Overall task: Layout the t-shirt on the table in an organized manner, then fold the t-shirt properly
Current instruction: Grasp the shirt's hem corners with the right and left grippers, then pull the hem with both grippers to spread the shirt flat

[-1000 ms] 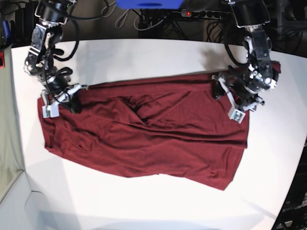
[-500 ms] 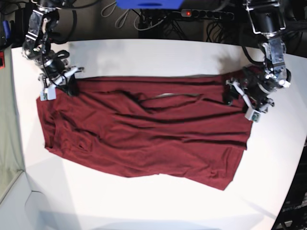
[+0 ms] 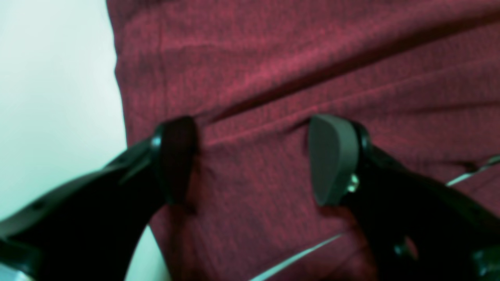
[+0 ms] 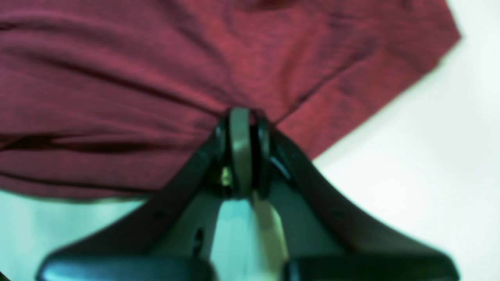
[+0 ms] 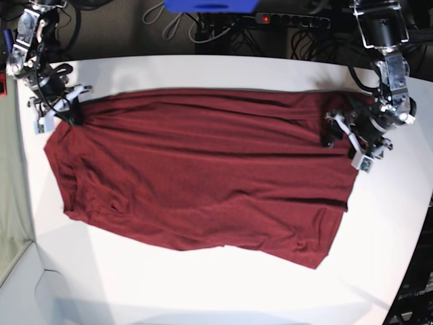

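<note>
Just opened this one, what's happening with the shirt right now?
A two-armed robot is spreading a maroon t-shirt on a white table. The right gripper is shut on the shirt's far edge near one corner. The left gripper is open over the opposite end, holding nothing. The shirt lies mostly flat with some wrinkles, and no fold has been made yet.

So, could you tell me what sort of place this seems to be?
Probably a robotics lab: a white table carrying only a t-shirt, with a power strip and loose cables behind it.

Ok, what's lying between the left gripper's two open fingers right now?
In the left wrist view, only t-shirt fabric lies between the open left gripper's fingers, a crease running across it.
</note>
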